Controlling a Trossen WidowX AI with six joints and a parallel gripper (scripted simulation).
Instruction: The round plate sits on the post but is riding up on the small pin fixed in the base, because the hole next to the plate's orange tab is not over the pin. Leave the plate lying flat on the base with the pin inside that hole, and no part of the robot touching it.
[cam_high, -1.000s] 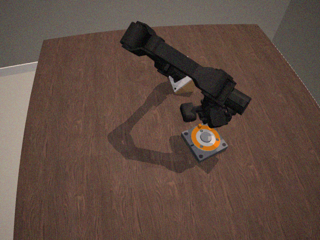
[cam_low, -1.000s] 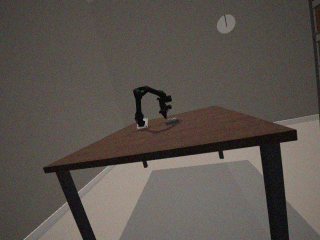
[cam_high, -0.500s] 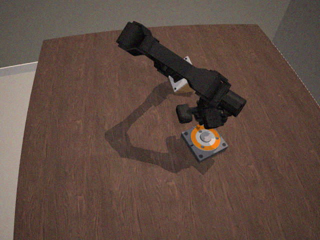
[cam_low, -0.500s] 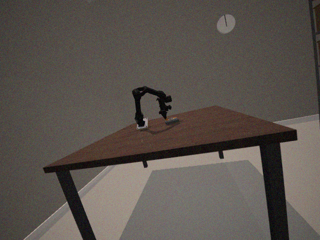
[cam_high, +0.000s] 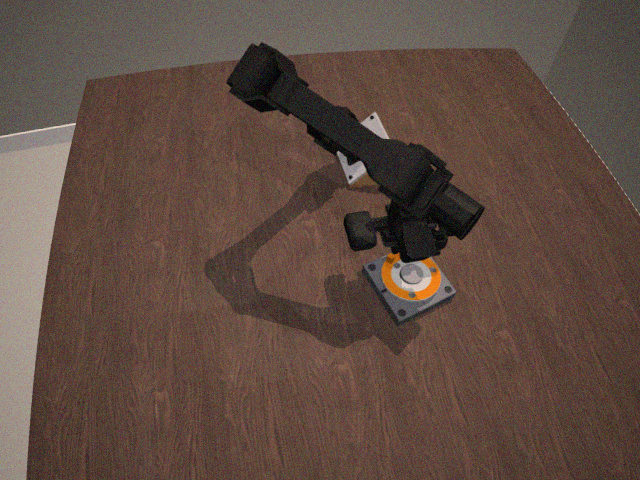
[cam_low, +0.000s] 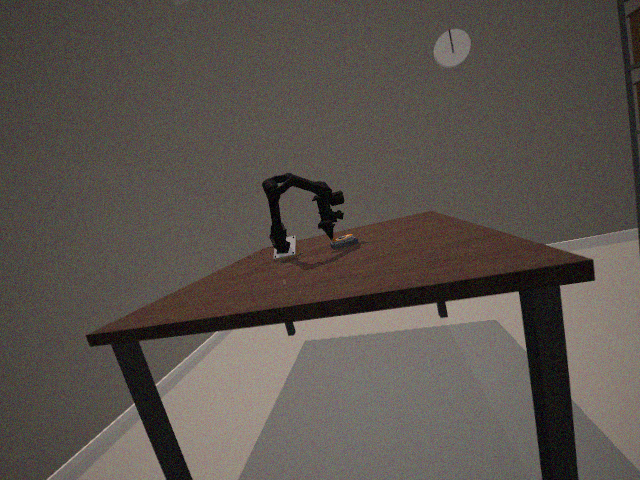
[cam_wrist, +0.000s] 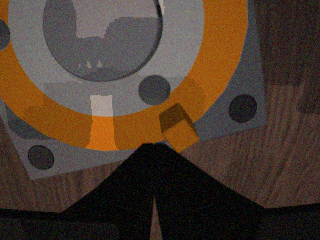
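The round plate (cam_high: 387, 281) (cam_wrist: 225, 40), an orange ring around a pale middle, sits around the grey post (cam_high: 412, 273) (cam_wrist: 102, 55) on the grey square base (cam_high: 374, 277) (cam_low: 343, 244) (cam_wrist: 75, 155). Its orange tab (cam_high: 391, 258) (cam_wrist: 181, 135) stands up at the rim, with a round hole (cam_high: 397, 265) (cam_wrist: 154, 90) beside it. I cannot make out the pin; the plate's tilt is too small to tell. My gripper (cam_low: 331, 239) (cam_wrist: 152, 154) is shut and empty, pointing down. In the wrist view its tips are at the plate's outer edge, just left of the tab; contact is unclear.
The white mounting plate (cam_high: 375, 126) (cam_low: 285, 254) of the arm lies behind the base on the brown wooden table (cam_high: 180, 403) (cam_low: 392, 273). The arm arches over the space between them. Its shadow falls across the table and partly over the round plate.
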